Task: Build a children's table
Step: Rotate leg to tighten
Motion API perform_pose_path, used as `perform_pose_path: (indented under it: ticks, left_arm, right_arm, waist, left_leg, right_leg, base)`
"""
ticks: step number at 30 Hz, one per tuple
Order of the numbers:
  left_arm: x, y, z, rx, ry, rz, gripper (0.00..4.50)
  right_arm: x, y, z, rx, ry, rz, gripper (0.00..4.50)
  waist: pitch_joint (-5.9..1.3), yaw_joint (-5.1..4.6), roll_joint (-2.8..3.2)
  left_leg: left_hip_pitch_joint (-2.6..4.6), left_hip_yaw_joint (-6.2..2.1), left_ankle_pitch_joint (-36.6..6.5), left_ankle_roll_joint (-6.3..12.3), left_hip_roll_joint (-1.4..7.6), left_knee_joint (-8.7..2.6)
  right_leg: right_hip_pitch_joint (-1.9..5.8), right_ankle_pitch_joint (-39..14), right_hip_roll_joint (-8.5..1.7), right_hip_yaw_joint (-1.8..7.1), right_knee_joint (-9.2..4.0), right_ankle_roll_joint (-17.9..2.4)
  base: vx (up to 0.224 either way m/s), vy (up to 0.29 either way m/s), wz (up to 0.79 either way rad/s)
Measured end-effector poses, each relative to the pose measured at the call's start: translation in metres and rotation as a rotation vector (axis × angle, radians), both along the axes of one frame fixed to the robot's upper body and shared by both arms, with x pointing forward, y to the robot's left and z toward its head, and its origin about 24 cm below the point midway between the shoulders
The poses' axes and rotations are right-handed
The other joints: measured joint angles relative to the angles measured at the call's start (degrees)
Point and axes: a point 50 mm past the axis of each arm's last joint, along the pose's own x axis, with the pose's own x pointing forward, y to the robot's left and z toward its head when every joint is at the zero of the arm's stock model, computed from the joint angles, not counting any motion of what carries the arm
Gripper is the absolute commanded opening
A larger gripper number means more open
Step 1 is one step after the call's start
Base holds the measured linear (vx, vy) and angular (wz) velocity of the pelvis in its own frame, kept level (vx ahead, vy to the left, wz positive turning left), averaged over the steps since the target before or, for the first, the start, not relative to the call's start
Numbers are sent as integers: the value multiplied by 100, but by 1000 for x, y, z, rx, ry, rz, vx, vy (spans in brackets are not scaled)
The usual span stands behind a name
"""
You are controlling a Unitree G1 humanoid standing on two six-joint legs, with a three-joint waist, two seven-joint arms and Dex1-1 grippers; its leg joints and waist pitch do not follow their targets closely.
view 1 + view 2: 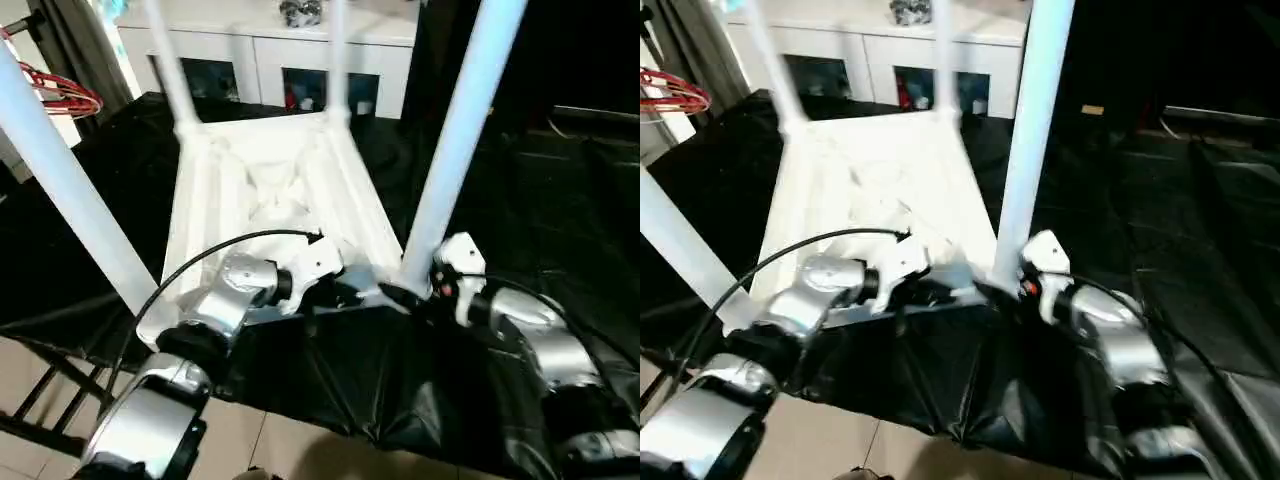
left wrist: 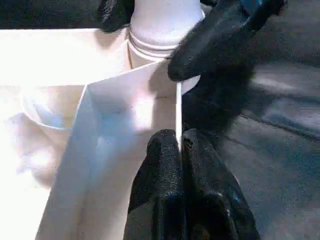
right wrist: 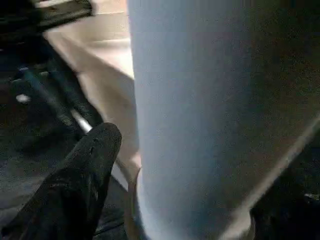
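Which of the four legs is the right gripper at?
The near right leg, at the tabletop corner nearest the right gripper. Its open fingers flank the base; the other three stand away from it.

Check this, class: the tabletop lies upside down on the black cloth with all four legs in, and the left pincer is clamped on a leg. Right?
Wrong on one point. The left pincer is clamped on the tabletop's thin rim, not a leg, as the left wrist view shows. The rest stands.
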Motion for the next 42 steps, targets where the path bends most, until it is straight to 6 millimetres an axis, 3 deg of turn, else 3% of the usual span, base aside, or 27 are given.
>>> perform_pose_path:
  ticks: [8, 9, 21, 31, 35, 38, 42]
  left_arm:
    - [-4, 11, 0, 8, 35, -80, 0]
    - [-4, 12, 0, 9, 39, -87, 0]
    - [-6, 11, 1, 10, 49, -117, 0]
    - [-6, 12, 1, 10, 46, -117, 0]
    - [-1, 14, -1, 11, 13, -20, 0]
    - [6, 4, -2, 10, -27, 118, 0]
    - [11, -11, -3, 7, -54, 237, 0]
  right_arm:
    - [-10, -4, 5, -45, 42, 174, 373]
    - [-11, -4, 5, -41, 51, 185, 349]
    - [-12, -9, 8, -34, 96, 210, 267]
    - [-11, -8, 8, -27, 105, 201, 256]
    - [0, 1, 2, -2, 82, 43, 256]
    - [19, 14, -2, 24, 48, -207, 256]
    - [31, 22, -5, 30, 27, -425, 255]
  waist:
    - [5, 22, -7]
    - [8, 26, -16]
    - [12, 82, -32]
    - [12, 82, -33]
    - [8, -18, -70]
    - [6, -211, -95]
    - [3, -263, -92]
  left_leg:
    - [-6, 0, -2, 3, 0, 1]
    - [-6, 0, -2, 3, 0, 1]
    - [-6, 0, -3, 3, 0, 2]
    - [-6, 0, -3, 3, 1, 2]
    - [2, 0, 2, -1, 8, 10]
    - [8, -3, 5, -7, 12, 21]
    - [15, -2, 5, -7, 7, 23]
  right_leg:
    - [-1, 0, 0, -1, -2, 0]
    - [-1, 0, 0, -1, -2, 0]
    - [-1, -3, 0, -1, -2, 5]
    - [-1, -3, 0, -2, -1, 5]
    - [0, -14, 0, -9, 6, 25]
    - [-1, -15, -4, -22, -8, 26]
    - [7, -15, -8, -16, -12, 26]
  base:
    - [0, 0, 0]
    - [0, 0, 0]
    - [0, 0, 0]
    - [0, 0, 0]
    - [0, 0, 0]
    - [0, 0, 0]
    - [0, 0, 0]
